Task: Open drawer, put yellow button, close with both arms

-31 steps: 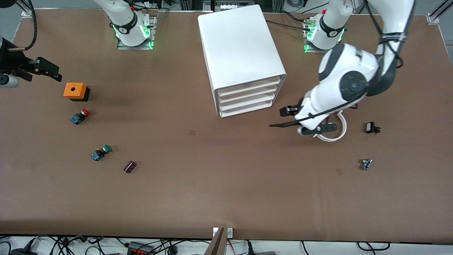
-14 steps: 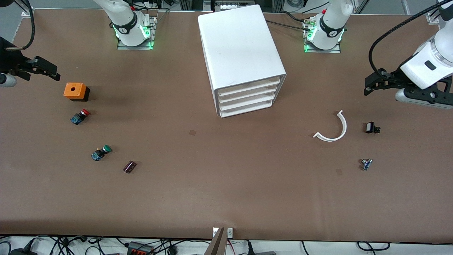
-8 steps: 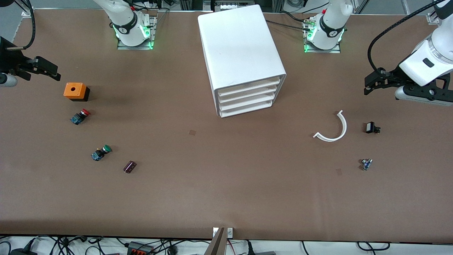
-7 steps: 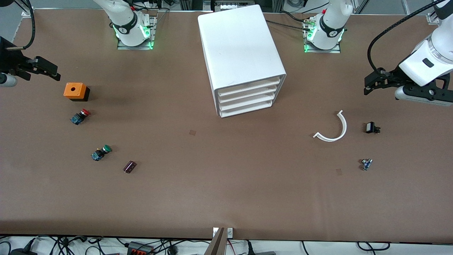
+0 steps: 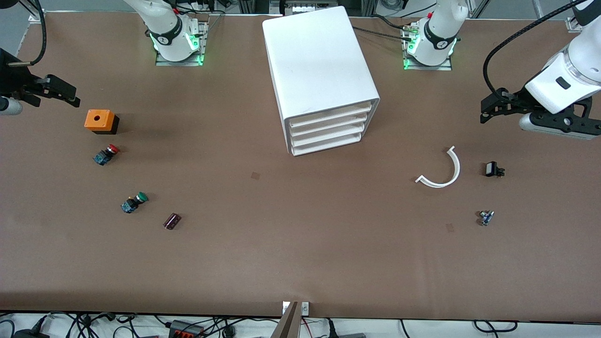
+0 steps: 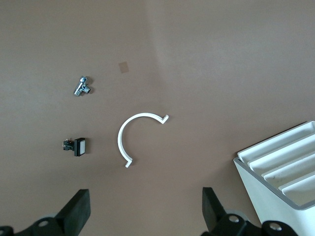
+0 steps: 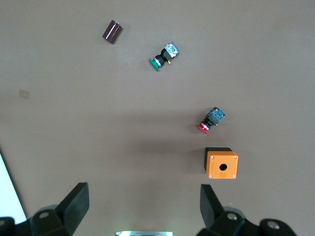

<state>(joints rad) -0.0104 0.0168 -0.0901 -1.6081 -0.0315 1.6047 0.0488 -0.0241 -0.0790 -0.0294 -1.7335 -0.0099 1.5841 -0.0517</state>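
The white cabinet (image 5: pixel 319 70) stands at the middle of the table by the robots' bases, and its top drawer (image 5: pixel 328 116) is shut like the three below. A corner of the cabinet shows in the left wrist view (image 6: pixel 280 167). The yellow button is not in view. My left gripper (image 5: pixel 490 109) hangs open and empty over bare table at the left arm's end; it also shows in the left wrist view (image 6: pixel 145 209). My right gripper (image 5: pixel 69 96) hangs open and empty at the right arm's end, over the table near an orange box (image 5: pixel 99 120); it also shows in the right wrist view (image 7: pixel 143 201).
A red-capped button (image 5: pixel 107 154), a green-capped button (image 5: pixel 134 202) and a brown cylinder (image 5: pixel 172 220) lie at the right arm's end. A white curved strip (image 5: pixel 443 171), a small black part (image 5: pixel 493 169) and a small metal part (image 5: pixel 486 217) lie at the left arm's end.
My left arm has swung away from in front of the cabinet to the left arm's end of the table and now barely drifts. The right arm and the drawers have not moved.
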